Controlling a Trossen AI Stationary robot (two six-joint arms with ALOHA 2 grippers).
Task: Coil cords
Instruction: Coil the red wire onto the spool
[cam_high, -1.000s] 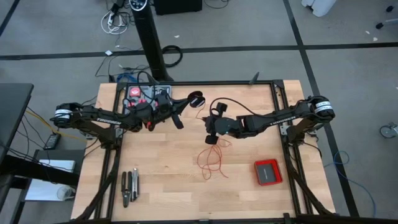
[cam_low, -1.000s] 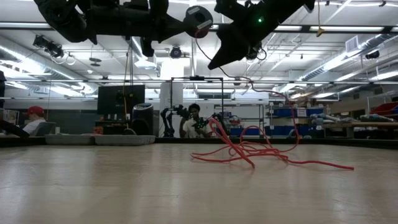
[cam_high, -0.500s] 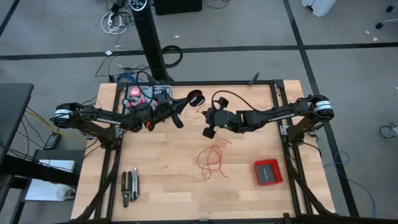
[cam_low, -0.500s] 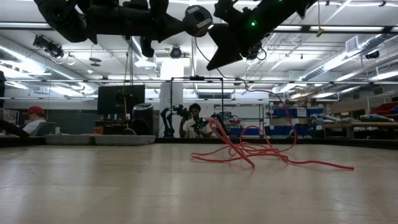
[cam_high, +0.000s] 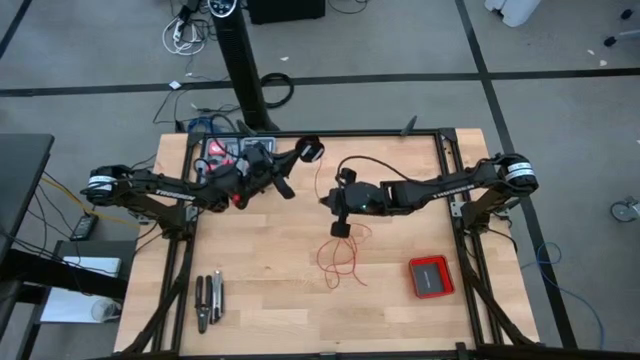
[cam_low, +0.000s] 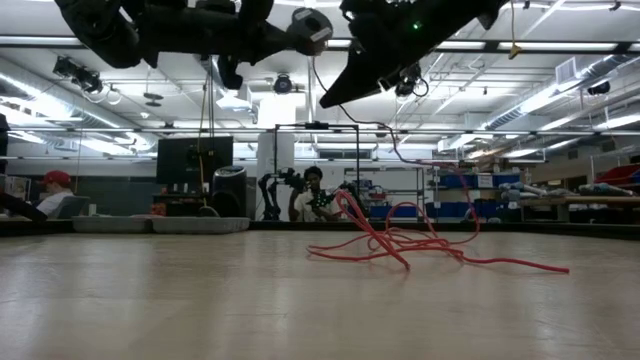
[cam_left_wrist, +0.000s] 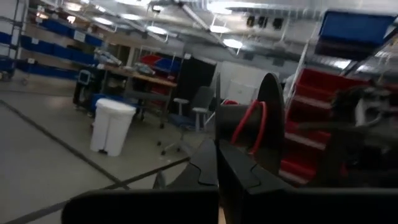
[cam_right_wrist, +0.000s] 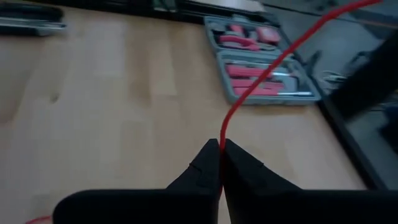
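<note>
Right gripper (cam_high: 338, 212) sits above mid-tabletop, fingers pinched together on the red wire (cam_high: 340, 258); loose squiggly loops of it lie on the wood just toward the near edge, between gripper and the flat red box (cam_high: 431, 276) near the right edge. Left gripper (cam_high: 297, 158) is up by the far edge, clamped on a small black spool (cam_high: 311, 151) with red turns on it; a grey tool case (cam_high: 232, 152) lies under that arm at the far edge, pliers (cam_high: 208, 300) near the near-left corner. Low view: both arms hang off the surface, spool (cam_low: 311, 24) at the left arm's tip, wire pile (cam_low: 400, 240) resting on the table (cam_low: 200, 300). Left wrist view: fingers (cam_left_wrist: 214, 168) together, spool (cam_left_wrist: 258, 121) edge-on with red wire across it. Right wrist view: fingertips (cam_right_wrist: 219, 160) closed on the wire (cam_right_wrist: 261, 78), which runs away in a slack curve over the tool case (cam_right_wrist: 261, 62).
</note>
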